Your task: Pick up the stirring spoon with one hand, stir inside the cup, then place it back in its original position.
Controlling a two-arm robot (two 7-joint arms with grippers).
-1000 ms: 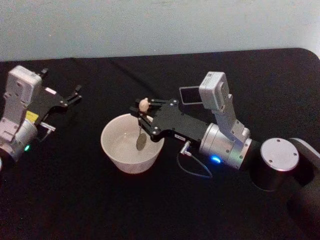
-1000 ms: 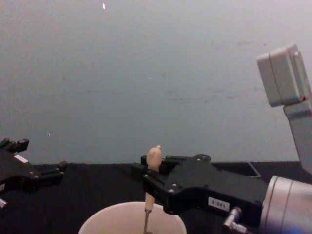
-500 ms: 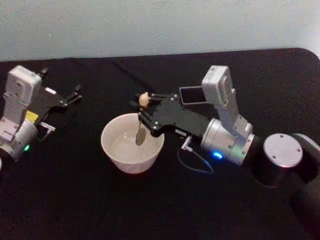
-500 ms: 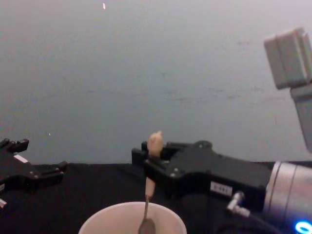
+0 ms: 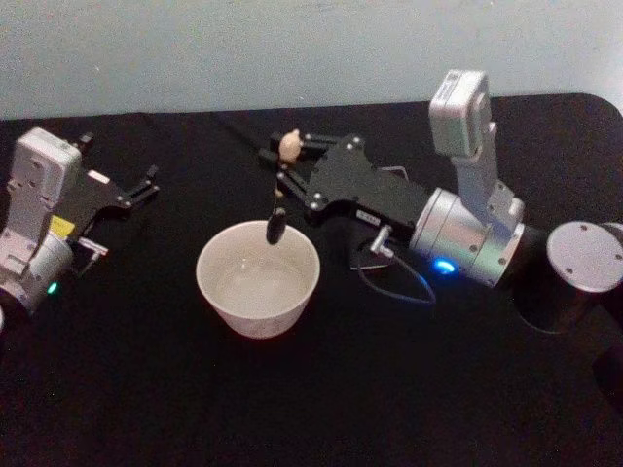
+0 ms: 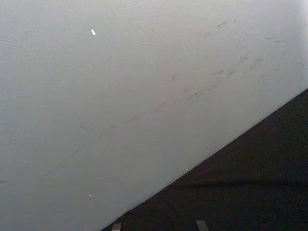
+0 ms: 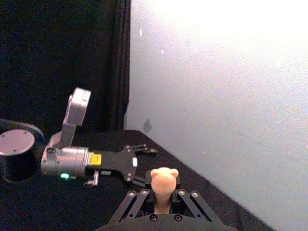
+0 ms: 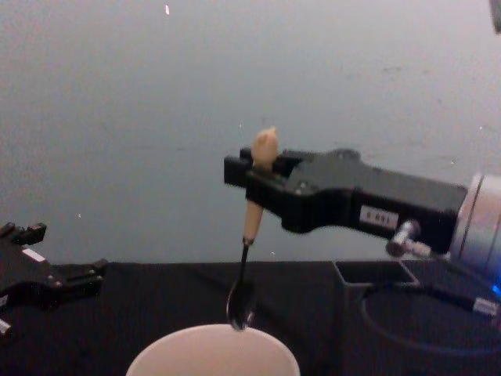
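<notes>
**Spoon held clear above the cup**

Above the far rim of the cup point(image 5: 258, 289) I see the right gripper point(image 5: 284, 171) with its fingers clamped on the beige handle of the spoon point(image 5: 279, 195). The spoon hangs nearly upright, knob on top, thin dark stem running down to the small dark bowl. In the chest view the spoon point(image 8: 249, 241) has its bowl just over the rim of the cup point(image 8: 213, 352); I cannot tell whether the two touch. The right gripper point(image 8: 252, 177) reaches in from the right of that view, well above the table, a small white label on its black body.

The right wrist view shows the knob of the spoon point(image 7: 163, 183) standing up between the closed finger links.

The holder point(image 8: 374, 273), a dark square-mouthed box, sits on the black table point(image 5: 321, 409) behind the right arm and partly hidden by it, well right of the cup.

The left gripper point(image 5: 144, 187) lies low over the table at the far left, well apart from the cup. Its fingers stand apart with nothing between them. I log it as idle. In the chest view it point(image 8: 82, 274) sits at the left edge.
</notes>
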